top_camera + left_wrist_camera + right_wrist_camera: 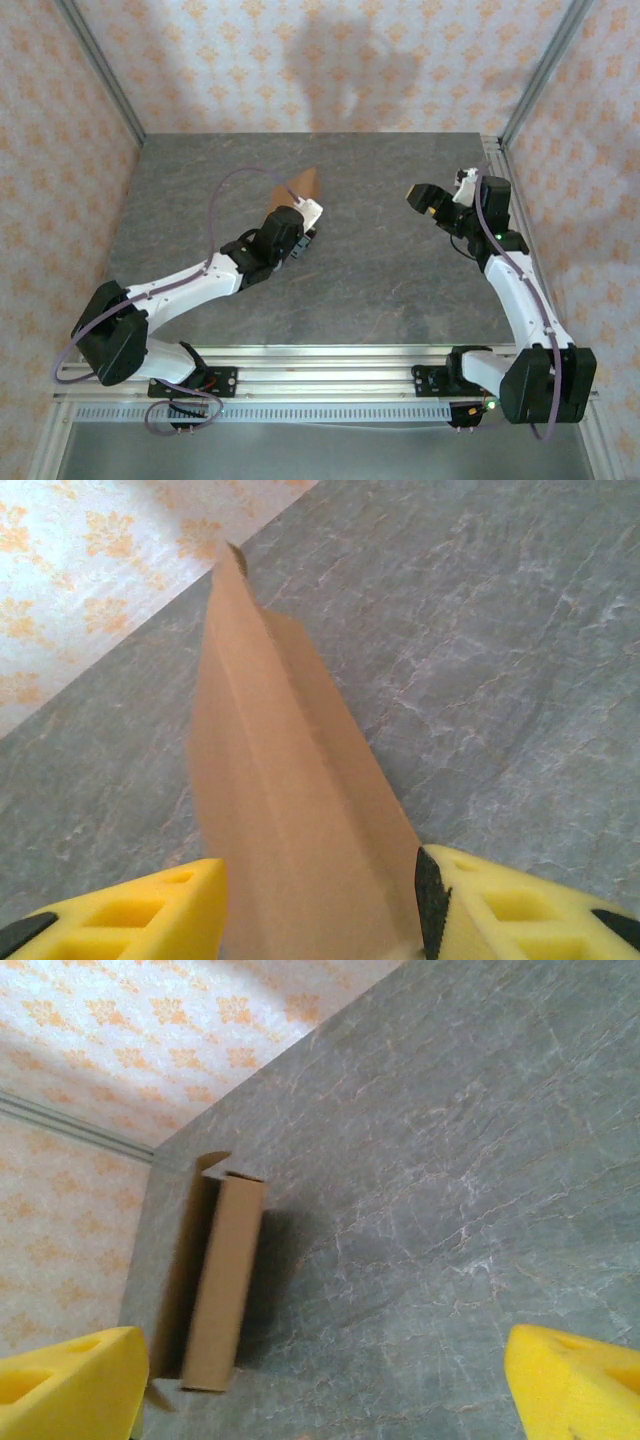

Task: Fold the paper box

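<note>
Right up against the left wrist lens are the two yellow fingers (130, 915) of the left gripper (320, 865), and the paper box (280, 770) is wedged between them. Brown cardboard fills the whole gap and presses against the black pad (430, 905) on the right-hand finger. So that gripper is roughly half closed and clamped on the cardboard. From there the box runs away from the camera as a long creased wedge that narrows to a point, with a fold line down its length, lifted above the grey stone-look table (520, 630).

From the overhead camera the box pokes out past the left gripper as a brown triangle, over the back, left-of-centre part of the table and well apart from the right arm.

The right gripper (320, 1390) is spread wide with nothing in it, just bare table underneath. It hangs over the right side of the table near the back, aimed across at the box. In its wrist view the box looks like a narrow cardboard panel with small flaps sticking out at both ends and a shadow beside it. Can't tell from that angle whether its lower edge touches the table. Orange-flowered wallpaper (250, 60) sits behind it all.
</note>
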`<state>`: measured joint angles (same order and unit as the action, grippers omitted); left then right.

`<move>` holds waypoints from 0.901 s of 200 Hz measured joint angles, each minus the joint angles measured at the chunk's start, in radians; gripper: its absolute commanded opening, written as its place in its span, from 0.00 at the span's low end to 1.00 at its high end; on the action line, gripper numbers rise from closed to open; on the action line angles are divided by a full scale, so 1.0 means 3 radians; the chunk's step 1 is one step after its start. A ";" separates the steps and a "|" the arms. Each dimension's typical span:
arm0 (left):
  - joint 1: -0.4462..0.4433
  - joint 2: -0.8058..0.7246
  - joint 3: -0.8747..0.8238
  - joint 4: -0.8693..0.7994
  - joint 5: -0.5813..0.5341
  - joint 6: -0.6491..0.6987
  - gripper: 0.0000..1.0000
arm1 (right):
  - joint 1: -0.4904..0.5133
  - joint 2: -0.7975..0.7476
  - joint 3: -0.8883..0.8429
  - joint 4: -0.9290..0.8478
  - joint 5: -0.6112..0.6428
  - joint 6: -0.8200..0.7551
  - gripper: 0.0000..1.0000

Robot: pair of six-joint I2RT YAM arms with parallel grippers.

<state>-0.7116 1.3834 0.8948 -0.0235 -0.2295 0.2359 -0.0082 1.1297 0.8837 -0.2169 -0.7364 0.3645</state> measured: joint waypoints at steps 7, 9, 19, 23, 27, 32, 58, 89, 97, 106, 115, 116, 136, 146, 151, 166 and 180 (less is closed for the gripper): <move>0.0015 -0.0003 -0.0042 0.0018 0.0061 -0.0038 0.52 | 0.0011 0.0022 0.0000 0.0017 -0.0022 0.0000 0.91; 0.0020 -0.0003 -0.0057 0.0023 0.0074 -0.0050 0.52 | 0.0015 0.0027 0.0000 0.0024 -0.0028 -0.0001 0.91; 0.0042 -0.0003 -0.0136 0.0051 0.0160 -0.0114 0.52 | 0.0045 0.0048 0.0000 0.0052 -0.0061 -0.0011 0.91; 0.0051 -0.0003 -0.0168 0.0051 0.0177 -0.0139 0.52 | 0.0060 0.0053 0.0000 0.0062 -0.0074 -0.0014 0.91; 0.0067 -0.0003 -0.0203 0.0053 0.0211 -0.0170 0.53 | 0.0076 0.0060 0.0000 0.0075 -0.0083 -0.0025 0.91; 0.0079 -0.0003 -0.0235 0.0056 0.0225 -0.0196 0.54 | 0.0097 0.0065 0.0000 0.0080 -0.0094 -0.0037 0.91; 0.0159 -0.0003 -0.0365 0.0114 0.0306 -0.0385 0.58 | 0.0179 0.0108 0.0000 0.0100 -0.0126 -0.0102 0.91; 0.0403 -0.0003 -0.0371 0.0164 0.0389 -0.0819 0.72 | 0.0338 0.0310 0.0014 0.0136 -0.0095 -0.0148 0.91; 0.0515 0.0000 -0.0370 0.0164 0.0411 -0.0956 0.74 | 0.0408 0.0412 0.0022 0.0167 -0.0088 -0.0144 0.90; 0.0670 0.0019 -0.0360 0.0160 0.0449 -0.1138 0.75 | 0.0491 0.0532 0.0023 0.0223 -0.0083 -0.0131 0.91; 0.0821 0.0070 -0.0317 0.0122 0.0495 -0.1308 0.76 | 0.0567 0.0636 0.0022 0.0282 -0.0072 -0.0106 0.91; 0.0833 0.0078 -0.0312 0.0118 0.0496 -0.1322 0.76 | 0.0577 0.0654 0.0023 0.0296 -0.0070 -0.0100 0.91; 0.1130 0.0340 -0.0142 0.0057 0.0659 -0.1675 0.77 | 0.0745 0.0877 0.0028 0.0495 -0.0053 -0.0006 0.90; 0.1244 0.0486 -0.0081 0.0033 0.0752 -0.1817 0.77 | 0.0821 0.0992 0.0052 0.0554 -0.0047 0.0032 0.90; 0.1286 0.0549 -0.0052 0.0011 0.0802 -0.1872 0.77 | 0.0857 0.1052 0.0069 0.0585 -0.0039 0.0046 0.90; 0.1380 0.0810 0.0099 -0.0134 0.0938 -0.1990 0.75 | 0.0940 0.1204 0.0117 0.0671 -0.0036 0.0090 0.90; 0.1394 0.1045 0.0275 -0.0284 0.1030 -0.2019 0.71 | 0.0964 0.1273 0.0123 0.0730 -0.0022 0.0120 0.90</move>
<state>-0.2935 1.6970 0.9771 -0.1085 0.0795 -0.3698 0.2810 1.5116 0.9207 0.0021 -0.7429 0.4004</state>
